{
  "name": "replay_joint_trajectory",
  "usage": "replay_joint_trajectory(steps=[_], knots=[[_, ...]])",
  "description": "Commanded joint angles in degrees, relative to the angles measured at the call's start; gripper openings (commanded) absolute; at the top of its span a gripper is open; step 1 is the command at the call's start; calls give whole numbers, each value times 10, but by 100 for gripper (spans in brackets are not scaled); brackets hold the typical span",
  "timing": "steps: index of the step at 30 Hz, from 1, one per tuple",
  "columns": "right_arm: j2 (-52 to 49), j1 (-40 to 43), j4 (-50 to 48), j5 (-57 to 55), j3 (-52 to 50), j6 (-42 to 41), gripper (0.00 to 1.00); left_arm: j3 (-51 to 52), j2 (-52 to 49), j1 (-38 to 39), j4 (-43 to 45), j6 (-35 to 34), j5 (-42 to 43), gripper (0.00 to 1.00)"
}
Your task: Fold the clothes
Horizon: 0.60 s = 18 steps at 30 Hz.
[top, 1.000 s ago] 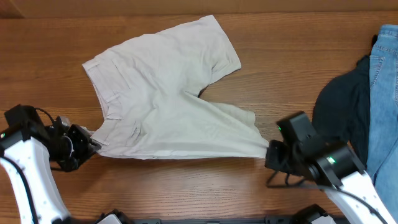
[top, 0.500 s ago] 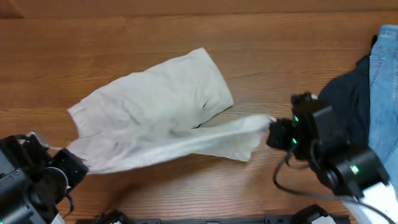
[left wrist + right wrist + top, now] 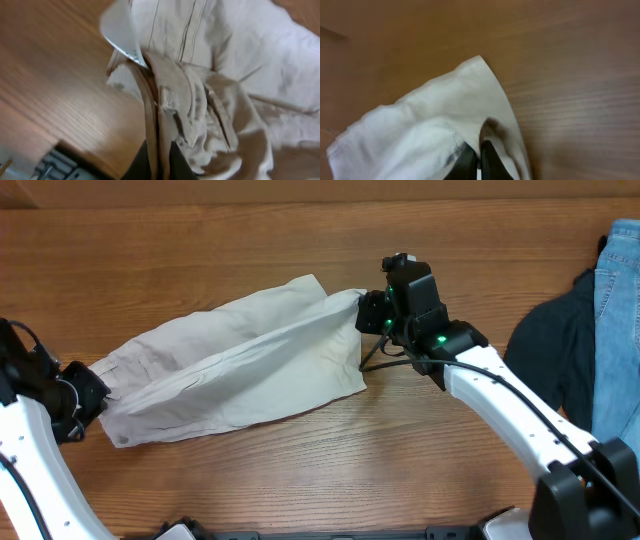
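Wooden table (image 3: 200, 260), bare brown grain. At the far left, the left gripper (image 3: 88, 392) is clenched on the waistband end of the beige shorts (image 3: 240, 365). The cloth stretches rightward from it, doubled over and rumpled. At the cloth's upper right corner, the right gripper (image 3: 366, 312) pinches a leg hem. Well right of that gripper lie a dark navy garment (image 3: 550, 350) and then blue jeans (image 3: 618, 300), touching.

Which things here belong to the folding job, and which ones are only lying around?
Job: shorts, pinched by the left gripper and the right gripper.
Lying about: navy garment, jeans.
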<state>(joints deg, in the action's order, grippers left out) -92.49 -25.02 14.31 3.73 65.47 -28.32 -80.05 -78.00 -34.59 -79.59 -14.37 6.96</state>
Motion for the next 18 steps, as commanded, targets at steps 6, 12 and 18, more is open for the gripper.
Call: replay_joint_trajectory(steps=[6, 12, 18], knots=[[-74, 4, -129, -3, 12, 11, 4, -9, -81, -2, 64, 5, -56, 5], [-120, 4, -208, 12, 11, 11, 4, -9, -123, -3, 62, -12, -139, 4], [-141, 3, -252, 26, 11, -24, 9, -9, -134, -3, 89, -29, -171, 9]])
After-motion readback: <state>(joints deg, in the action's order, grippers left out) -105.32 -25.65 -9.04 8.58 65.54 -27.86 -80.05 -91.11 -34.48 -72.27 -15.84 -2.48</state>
